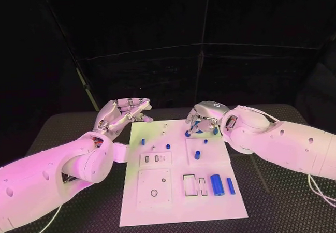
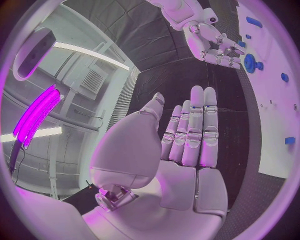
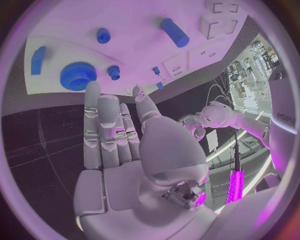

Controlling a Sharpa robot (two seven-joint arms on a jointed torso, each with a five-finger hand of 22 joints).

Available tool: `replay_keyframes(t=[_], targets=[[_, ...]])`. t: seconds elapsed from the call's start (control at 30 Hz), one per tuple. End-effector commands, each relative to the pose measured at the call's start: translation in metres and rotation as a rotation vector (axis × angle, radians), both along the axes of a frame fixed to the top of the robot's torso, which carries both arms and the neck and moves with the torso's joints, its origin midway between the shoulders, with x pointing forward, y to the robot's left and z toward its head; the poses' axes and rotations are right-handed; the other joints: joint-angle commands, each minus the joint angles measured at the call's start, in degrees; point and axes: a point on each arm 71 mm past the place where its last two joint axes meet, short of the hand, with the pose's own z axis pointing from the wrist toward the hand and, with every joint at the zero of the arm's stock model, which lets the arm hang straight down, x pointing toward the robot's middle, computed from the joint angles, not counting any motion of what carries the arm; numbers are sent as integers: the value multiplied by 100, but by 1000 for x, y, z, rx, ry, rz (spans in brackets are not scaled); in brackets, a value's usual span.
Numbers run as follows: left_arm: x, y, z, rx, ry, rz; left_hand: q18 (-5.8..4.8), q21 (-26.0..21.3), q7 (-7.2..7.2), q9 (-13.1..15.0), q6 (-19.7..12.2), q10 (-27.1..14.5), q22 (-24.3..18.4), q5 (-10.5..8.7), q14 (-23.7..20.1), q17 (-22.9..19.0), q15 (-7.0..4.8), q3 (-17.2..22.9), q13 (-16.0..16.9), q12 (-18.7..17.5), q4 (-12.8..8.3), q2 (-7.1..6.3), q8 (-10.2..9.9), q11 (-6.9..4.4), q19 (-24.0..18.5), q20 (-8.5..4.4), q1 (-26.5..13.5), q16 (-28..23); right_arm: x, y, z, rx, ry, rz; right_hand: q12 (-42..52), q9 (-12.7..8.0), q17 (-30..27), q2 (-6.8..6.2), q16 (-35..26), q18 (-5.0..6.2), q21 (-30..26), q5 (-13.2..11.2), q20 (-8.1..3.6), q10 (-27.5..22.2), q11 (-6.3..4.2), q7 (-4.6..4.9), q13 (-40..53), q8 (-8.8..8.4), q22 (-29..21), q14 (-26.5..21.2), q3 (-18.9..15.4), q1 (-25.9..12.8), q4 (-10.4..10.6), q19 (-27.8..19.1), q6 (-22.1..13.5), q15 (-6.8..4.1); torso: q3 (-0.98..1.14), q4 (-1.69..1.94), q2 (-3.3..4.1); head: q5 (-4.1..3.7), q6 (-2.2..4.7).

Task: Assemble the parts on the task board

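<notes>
Nearest us, blue cylinder [image 1: 216, 185] waits low on the task board [image 1: 142, 211]; our right hand [image 1: 204, 117] hovers, fingers apart, empty — we should descend squarely.

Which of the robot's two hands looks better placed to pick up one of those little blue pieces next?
Probably the right hand: it hovers open over the far end of the task board, close above the blue gear. The left hand is open too, but beside the board's far left corner, off the parts.
</notes>
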Motion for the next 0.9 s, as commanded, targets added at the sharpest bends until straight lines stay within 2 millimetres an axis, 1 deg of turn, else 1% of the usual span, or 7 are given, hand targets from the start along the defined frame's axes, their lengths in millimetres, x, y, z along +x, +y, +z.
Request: replay_keyframes(t=[0.03, 0.1, 0.2, 0.37, 0.43, 0.63, 0.9], targets=[[-2, -2, 2, 2, -7, -27, 63, 41, 10, -11, 35, 40, 9, -19, 18, 12, -12, -29, -10, -36, -20, 10, -24, -9, 52, -9, 23, 19, 0, 2, -1, -126, -32, -15, 5, -5, 341, -44, 311, 53, 149, 36, 14, -61, 13, -20, 15, -44, 104, 132, -42, 37, 4, -75, -55, -10, -7, 20, 127, -7, 21], [-2, -1, 2, 2, -6, -27, 63, 46, 10, -16, 40, 47, 11, -19, 20, 25, -13, -33, -14, -49, -22, 11, -32, -10, 60, -11, 23, 26, 0, 3, -1, -136, -30, -12, 17, -4, 698, -30, 629, 54, 312, 37, 21, -88, 3, -22, 24, -48, 221, 135, -48, 50, 11, -105, -91, -10, -7, 27, 160, -20, 30], [-1, -1, 2, 3, -5, -27, 63, 55, 9, -23, 49, 59, 16, -19, 23, 43, -16, -38, -19, -66, -23, 14, -43, -12, 75, -14, 22, 36, 0, 5, -1, -143, -27, -5, 21, -6, 1046, -15, 937, 8, 671, 3, 31, -126, 1, -19, 25, -52, 637, 137, -58, 49, 26, -28, -139, -12, -1, 28, 194, -31, 71], [-1, -1, 1, 2, -1, -32, 63, 69, 12, -33, 56, 69, 23, -19, 24, 65, -18, -45, -26, -90, -23, 20, -59, -11, 96, -18, 18, 46, 0, 7, -3, -158, -12, -2, 42, -4, 1830, 53, 1611, -94, 1356, -7, 44, -119, -7, -23, 22, -47, 1456, 197, -30, 87, 14, 170, -186, -24, -3, 30, 237, -44, 73], [-1, -1, 1, 2, 0, -34, 63, 85, 17, -42, 60, 75, 31, -19, 19, 83, -17, -51, -32, -112, -22, 27, -74, -9, 119, -21, 13, 50, 0, 7, -4, -162, -8, -5, 45, -5, 2116, 119, 1854, -134, 1615, -44, 45, -97, -11, -26, 14, -51, 1778, 216, 36, 152, -18, 245, -203, -29, 0, 29, 257, -41, 72], [0, -2, 0, 2, 6, -39, 61, 119, 18, -57, 69, 88, 48, -19, 5, 113, -18, -63, -40, -148, -22, 35, -99, -7, 163, -26, 6, 55, 1, 7, -4, -166, -4, -8, 38, -3, 2328, 208, 2049, -162, 1847, -111, 48, -68, -14, -29, -3, -43, 2044, 209, 172, 241, -40, 269, -182, -22, -1, 47, 267, -50, 39], [1, 1, -1, 5, 11, -38, 59, 137, 23, -66, 69, 89, 57, -19, -9, 130, -15, -72, -45, -173, -20, 38, -117, -3, 183, -27, -1, 54, 2, 11, -5, -166, -2, 1, 44, 1, 2487, 315, 2199, -186, 2044, -154, 50, 15, -21, -32, -12, -31, 2272, 206, 328, 258, -39, 288, -108, -23, 12, 39, 307, -35, 57]])
